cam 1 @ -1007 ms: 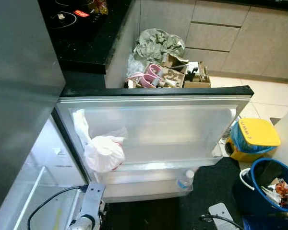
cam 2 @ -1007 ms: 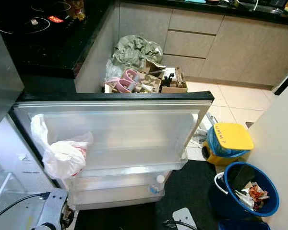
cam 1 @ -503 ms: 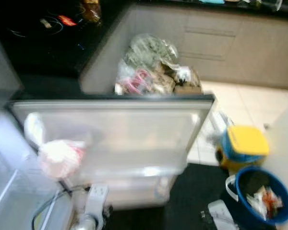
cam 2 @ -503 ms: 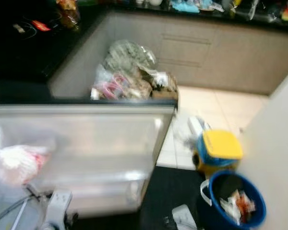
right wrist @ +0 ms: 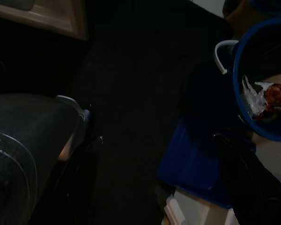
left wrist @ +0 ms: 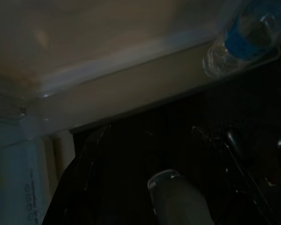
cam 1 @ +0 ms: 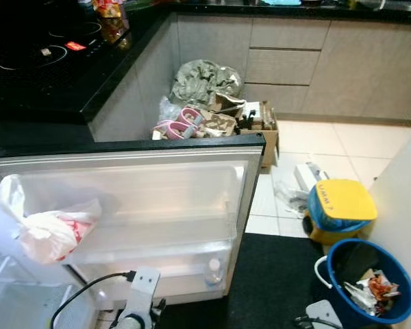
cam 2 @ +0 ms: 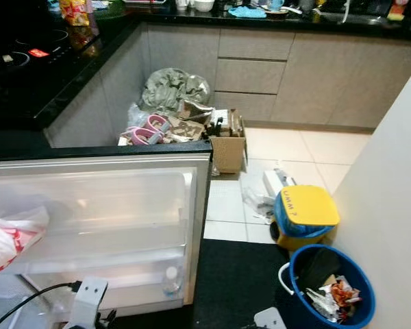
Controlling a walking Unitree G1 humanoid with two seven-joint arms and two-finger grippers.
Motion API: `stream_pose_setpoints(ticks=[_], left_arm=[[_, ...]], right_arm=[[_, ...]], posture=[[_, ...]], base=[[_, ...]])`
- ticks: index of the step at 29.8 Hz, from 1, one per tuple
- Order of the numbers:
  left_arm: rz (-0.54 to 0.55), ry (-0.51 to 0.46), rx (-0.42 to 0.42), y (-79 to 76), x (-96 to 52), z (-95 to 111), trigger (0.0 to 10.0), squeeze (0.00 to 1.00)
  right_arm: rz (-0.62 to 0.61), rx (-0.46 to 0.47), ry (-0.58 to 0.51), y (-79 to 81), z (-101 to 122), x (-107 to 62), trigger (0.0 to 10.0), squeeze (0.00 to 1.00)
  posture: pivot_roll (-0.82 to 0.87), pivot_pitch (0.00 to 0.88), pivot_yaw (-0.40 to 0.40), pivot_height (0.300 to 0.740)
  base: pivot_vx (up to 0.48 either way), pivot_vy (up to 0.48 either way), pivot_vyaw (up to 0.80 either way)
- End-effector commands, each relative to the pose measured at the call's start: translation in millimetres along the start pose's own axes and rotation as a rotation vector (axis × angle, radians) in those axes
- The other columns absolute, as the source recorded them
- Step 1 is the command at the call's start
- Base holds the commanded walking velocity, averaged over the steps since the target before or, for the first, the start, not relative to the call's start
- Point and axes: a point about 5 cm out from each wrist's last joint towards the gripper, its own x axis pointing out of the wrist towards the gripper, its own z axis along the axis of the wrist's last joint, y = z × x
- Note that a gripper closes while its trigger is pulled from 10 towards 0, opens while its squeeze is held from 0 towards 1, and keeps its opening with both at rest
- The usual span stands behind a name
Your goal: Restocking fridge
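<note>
Claw state I cannot tell on either arm, while my open fridge door (cam 1: 130, 199) holds one plastic bag (cam 1: 48, 233) and one water bottle (cam 1: 213, 271), beside two bins.

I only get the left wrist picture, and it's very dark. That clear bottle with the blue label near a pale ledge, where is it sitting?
Observer: The water bottle stands upright in the lowest shelf of the open fridge door.
Operator: Is anything else stored in that door?
Observer: Yes, a white plastic bag with red print sits in the upper door shelf, at the hinge end.
Operator: What's on the floor nearby?
Observer: A blue bucket holding scraps, and beside it a bin with a yellow lid.
</note>
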Motion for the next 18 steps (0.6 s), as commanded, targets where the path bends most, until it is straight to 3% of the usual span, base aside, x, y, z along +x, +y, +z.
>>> stream_pose_setpoints(ticks=[1,18], left_arm=[[0.007,0.016,0.004,3.1,-0.6,-2.0,10.0,0.00],[0.009,0.021,-0.014,4.5,-0.9,-3.1,10.0,0.00]], right_arm=[[-0.005,0.009,0.001,-1.2,0.2,0.1,10.0,0.00],[-0.004,0.011,0.001,0.0,-0.7,-0.2,10.0,0.00]], posture=[[-0.10,0.031,-0.060,0.740],[-0.11,0.035,-0.057,0.740]], base=[[0.000,-0.319,0.00],[0.000,-0.242,0.00]])
